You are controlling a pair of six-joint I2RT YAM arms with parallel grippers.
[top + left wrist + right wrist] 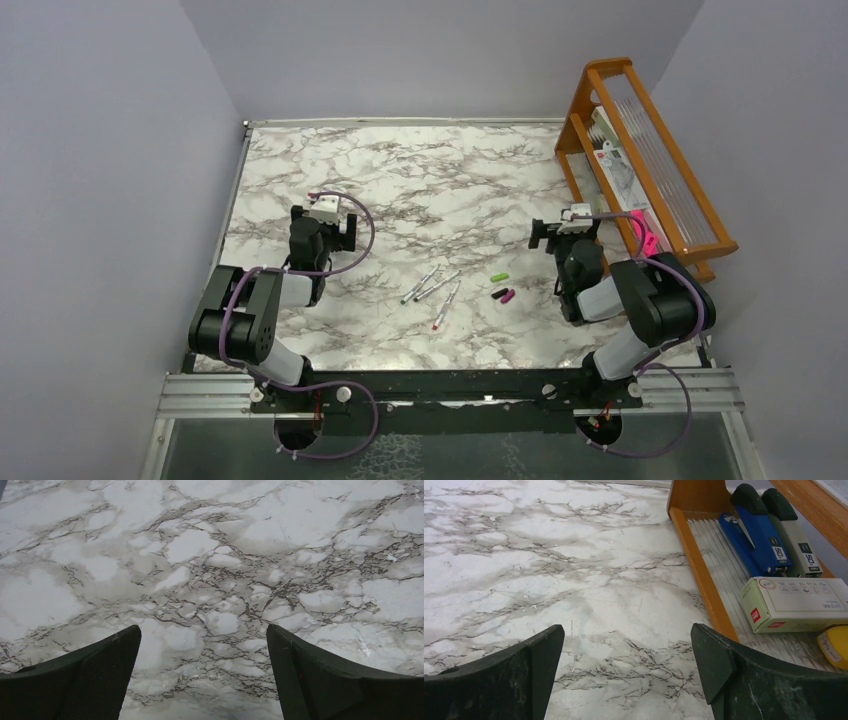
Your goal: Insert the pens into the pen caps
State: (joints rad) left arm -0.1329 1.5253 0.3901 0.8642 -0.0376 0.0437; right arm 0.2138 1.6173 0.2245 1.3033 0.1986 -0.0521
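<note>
top view first: the pens (438,285) lie loose on the marble table (420,180), near the middle and toward the near edge. all three are uncapped, fanned close together at a slant, and one shows a red tip at its near end. just to their right sit the caps: the green cap (500,277) a bit apart, then the black cap (498,293) and magenta cap (508,296) right next to each other. nothing sits between pens and caps, just bare marble.

the left gripper (325,218) hangs over the table well left of the pens, and the right gripper (565,230) is right of the caps, near the front end of the wooden rack (690,215) along the right wall. something pink (646,238) sits by that end of the rack, right by the right arm.

left wrist view: both fingers (90,675) spread wide with nothing between them, only marble ahead. no pens or caps in sight here.

right wrist view: same deal, fingers (749,680) spread wide and holding nothing. the rack takes up the right side, with a blue stapler (756,535) and a grey stapler (794,535) side by side, a pale box (794,602) in front of them, and a yellow thing (835,647) cut off at the edge. the pens and caps don't show in this one either.
</note>
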